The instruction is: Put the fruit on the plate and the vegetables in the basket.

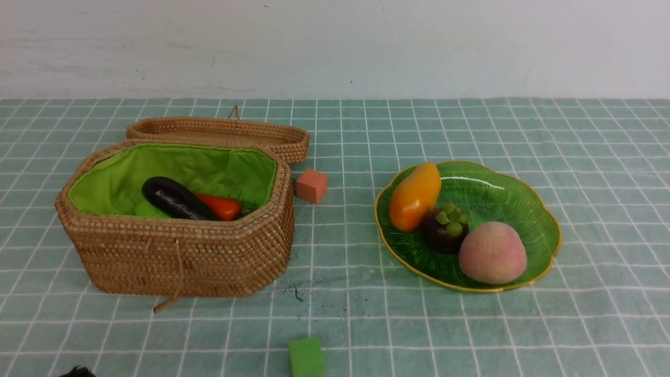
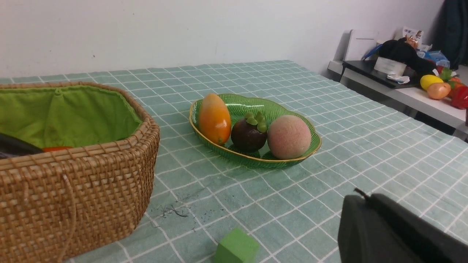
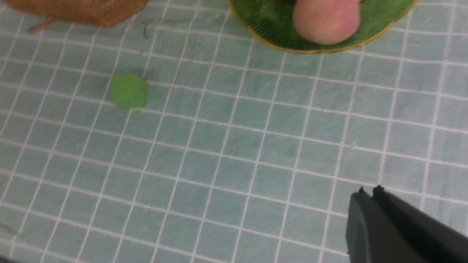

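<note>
On my left I have the octagonal brown wicker basket (image 1: 178,251) with its bright green cloth lining, standing toward the left edge of the checked teal tablecloth (image 1: 471,324), its woven lid (image 1: 225,133) folded open behind it toward the far edge. Inside it I see the glossy dark-purple eggplant (image 1: 175,199) lying across the orange-red carrot (image 1: 222,207), with a patch of the light-green bitter gourd (image 1: 149,210) beside them. Just right of the basket sits a small orange cube (image 1: 312,185), and a small green cube (image 1: 306,357) lies at the near edge of the cloth. Further right is the scalloped translucent green glass plate (image 1: 518,204) with a gold rim; on it are the orange-yellow oblong mango (image 1: 415,197), the dark purple mangosteen (image 1: 445,229) touching it, and the fuzzy pink peach (image 1: 492,253) nearest me. My left gripper (image 2: 360,193) hangs above the cloth at the near side, well away from the plate, jaws pressed together and holding nothing. My right gripper (image 3: 369,190) hovers over bare cloth by the near edge, likewise closed and empty.
</note>
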